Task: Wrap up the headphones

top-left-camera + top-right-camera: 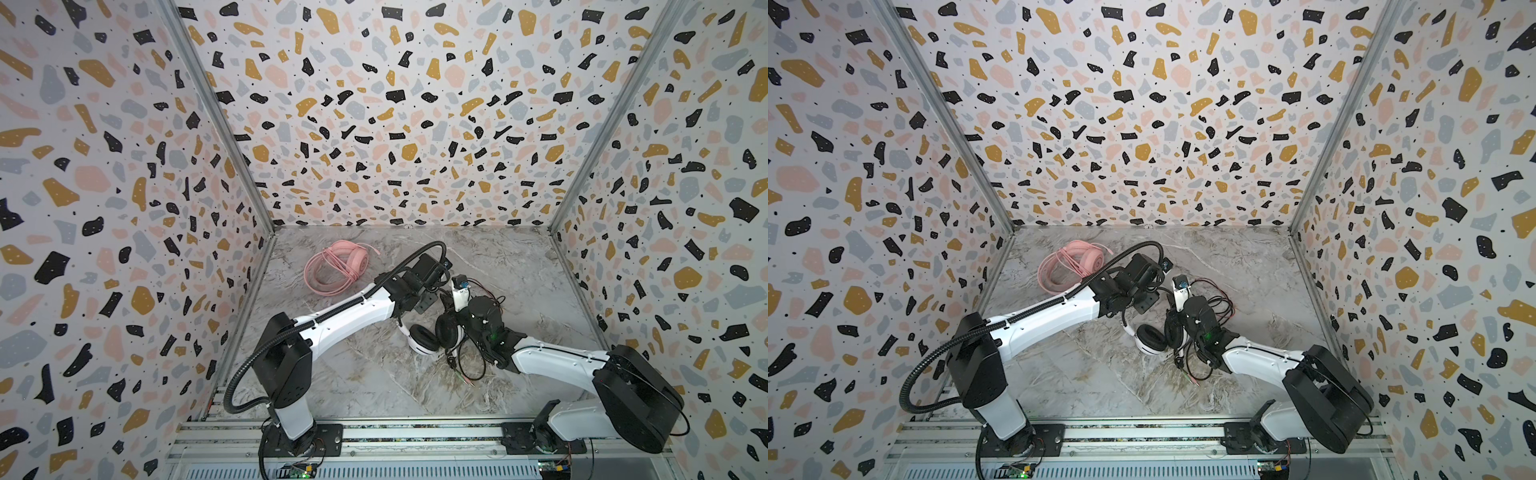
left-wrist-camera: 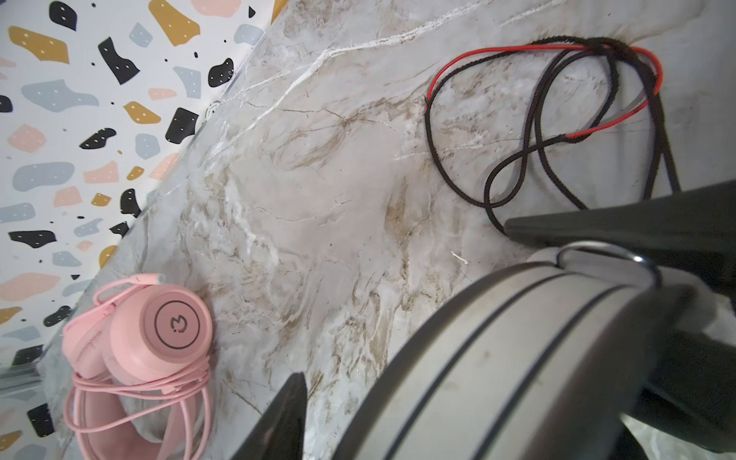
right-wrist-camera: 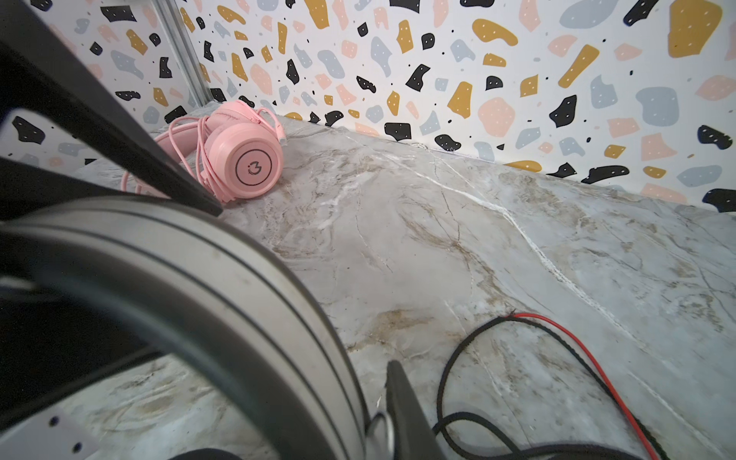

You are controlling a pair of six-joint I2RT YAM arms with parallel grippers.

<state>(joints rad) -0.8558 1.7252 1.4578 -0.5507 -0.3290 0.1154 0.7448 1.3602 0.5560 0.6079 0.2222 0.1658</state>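
Low in both top views, table (image 1: 536, 257): marble-patterned, closed in by speckled walls (image 1: 395, 124) at the back and on both sides.
Left arm (image 1: 345, 316): reaches from the lower left of the frame to the middle of the table.
Right arm (image 1: 557, 361): reaches from the lower right; its wrist sits just beside the left wrist.
Striped headset (image 1: 422, 343): at the middle of the table, just below the two wrists. Two white ear cups with black cushions lie side by side. Its band (image 2: 498, 358), grey-white with thin black stripes, runs up under both wrists.
Pink headset (image 1: 336, 266): upper left of the table, near the left wall and well apart from the arms. Its pink cable is wound around it.
Black cable (image 1: 469, 365): loose loops on the table below and to the right of the ear cups. Some stretches show red in the left wrist view (image 2: 537, 119).
Left gripper (image 2: 404, 302): jaws spread on either side of the band. One finger is at the band's edge; bare table shows between the other finger and the band.
Right gripper (image 3: 306, 287): pinches the band, one finger against each edge.
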